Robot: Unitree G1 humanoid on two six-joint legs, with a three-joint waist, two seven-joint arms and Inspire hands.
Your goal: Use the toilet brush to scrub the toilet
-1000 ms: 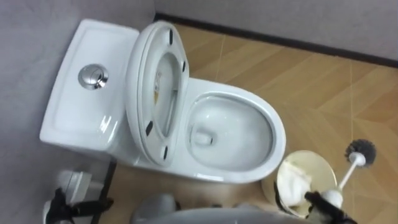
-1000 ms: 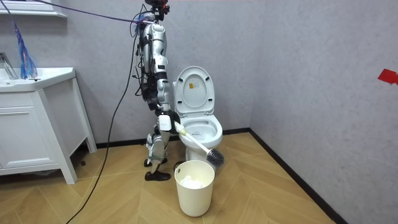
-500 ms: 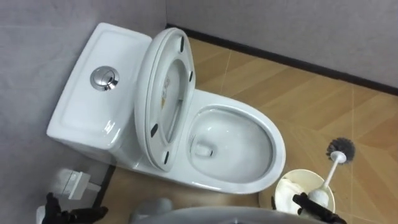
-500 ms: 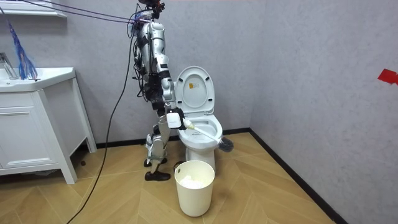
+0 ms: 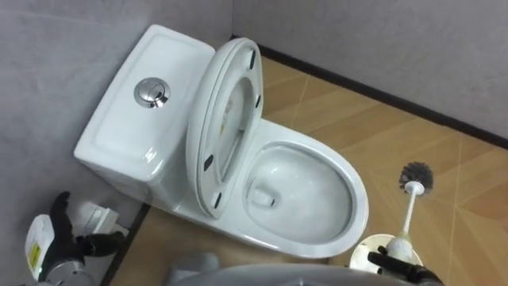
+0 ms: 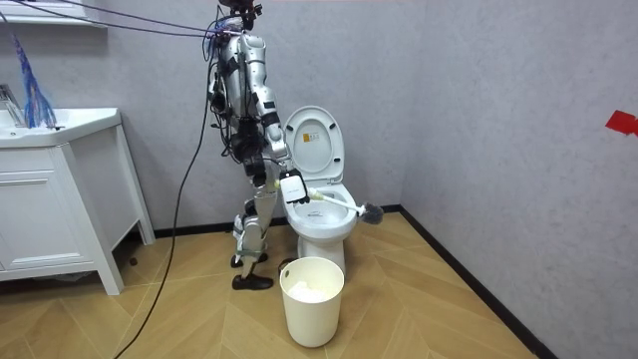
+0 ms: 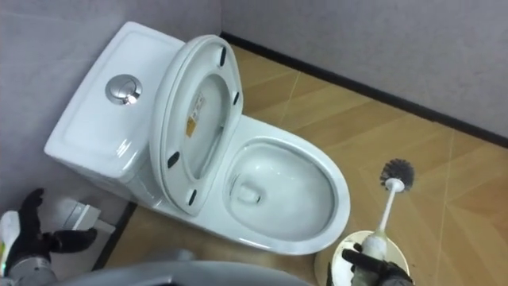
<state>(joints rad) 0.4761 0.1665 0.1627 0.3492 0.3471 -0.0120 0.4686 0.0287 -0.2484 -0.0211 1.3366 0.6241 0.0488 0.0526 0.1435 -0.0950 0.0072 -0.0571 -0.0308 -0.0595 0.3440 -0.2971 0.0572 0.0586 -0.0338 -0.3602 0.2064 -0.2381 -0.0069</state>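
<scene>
left hand (image 5: 79,241): lower left of the frame, dark fingers loosely spread, nothing held, well apart from the brush
tank (image 5: 135,119): upper left, flush button (image 5: 152,92) on top
seat (image 5: 208,151): raised, leaning back toward the tank, leaving the bowl uncovered
bowl (image 5: 355,191): centre of the frame, open, no tool inside
toilet brush (image 5: 409,210): lower right, outside the bowl and over the floor; long axis almost straight up the frame, from the grip to the bristle head (image 5: 416,174)
right hand (image 5: 394,264): bottom right edge, fingers curled round the lower end of the handle, above the bin (image 5: 367,253)
relation that matters: bristle head just right of the bowl rim, not over it; probably a swing leftward and a tip downward needed; right hand the one placed for it
</scene>
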